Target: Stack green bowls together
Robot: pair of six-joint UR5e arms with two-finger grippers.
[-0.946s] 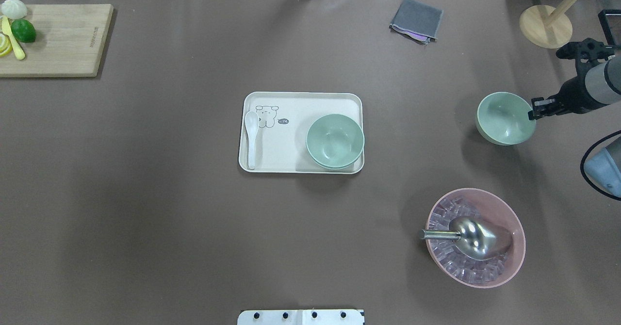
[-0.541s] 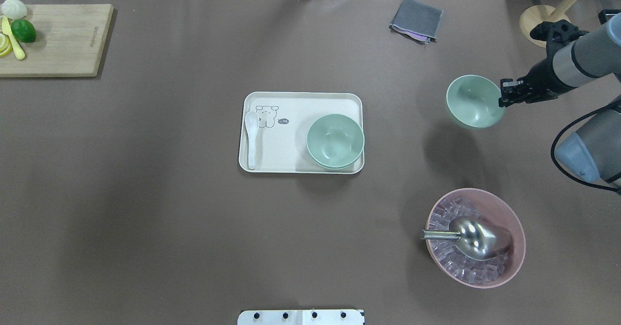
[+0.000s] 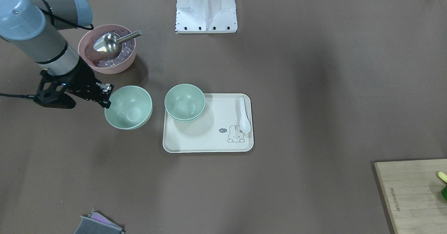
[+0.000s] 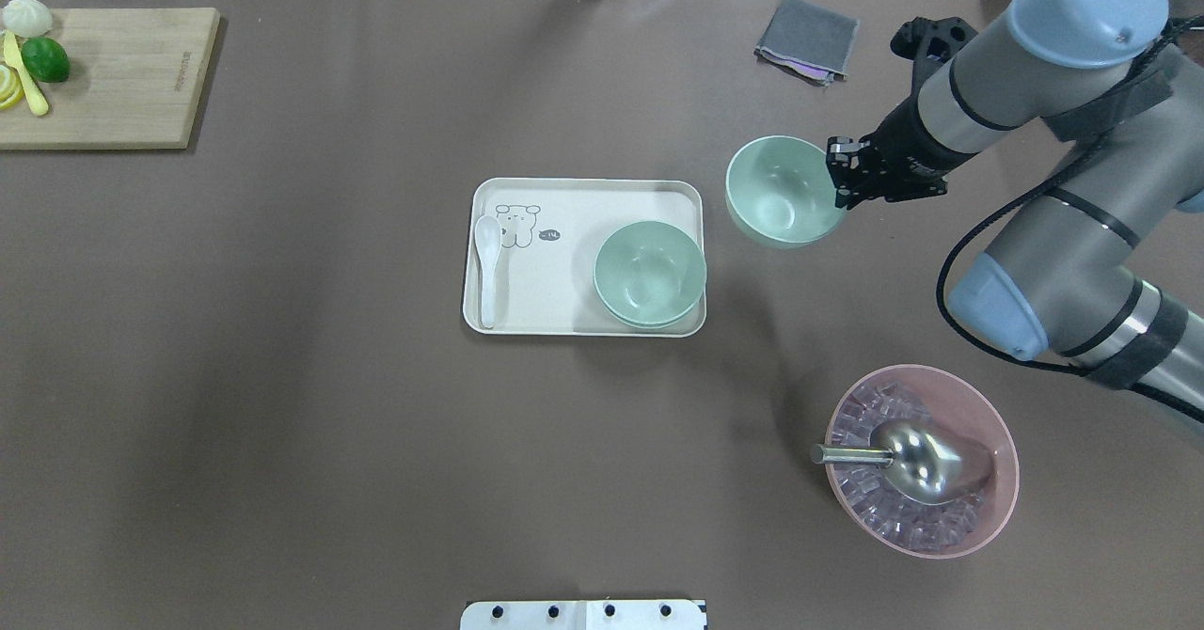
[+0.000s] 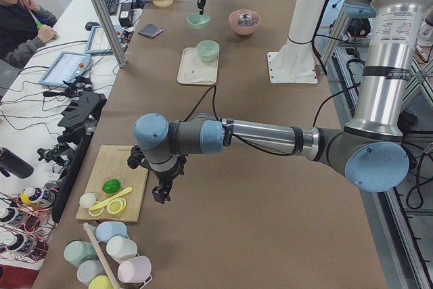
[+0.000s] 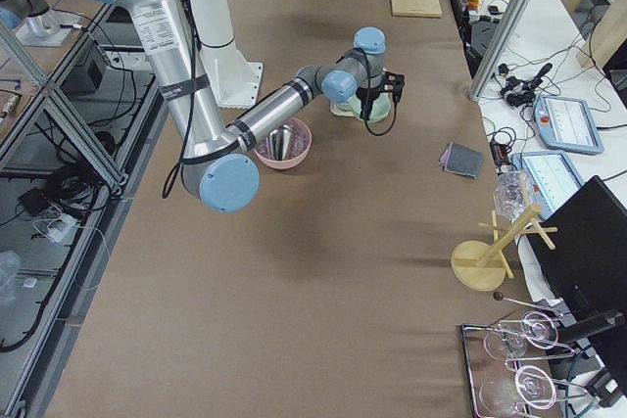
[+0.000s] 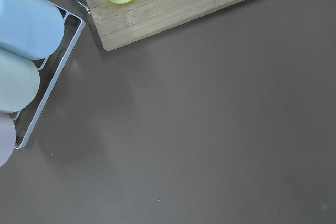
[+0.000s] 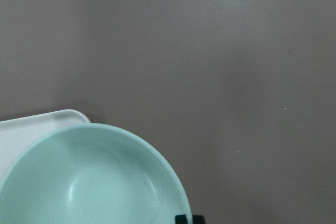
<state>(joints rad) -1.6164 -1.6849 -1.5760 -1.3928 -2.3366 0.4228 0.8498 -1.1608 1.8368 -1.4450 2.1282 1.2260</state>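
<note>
Where the right claw [image 4: 840, 183] reaches in over the brown tabletop [image 4: 282, 376], its fingers are clamped on the 3 o'clock rim of a small, round, pale mint-green bowl [image 4: 781, 193], which it carries upright with the mouth up. At about 8 o'clock from that bowl, seen from overhead, two more matching green bowls [image 4: 649, 273] sit nested in the 4 o'clock corner of a cream rectangular tray [image 4: 583, 184], near the carried one but apart from it. A white spoon [image 4: 487, 268] lies along the tray's 9 o'clock side. Off toward 5 o'clock stands a larger pink bowl [image 4: 997, 508] with a metal scoop [image 4: 926, 461] in it. The left claw [image 5: 161, 195] hangs well away, beside the wooden cutting board [image 5: 125, 164]; it is wide open.
</note>
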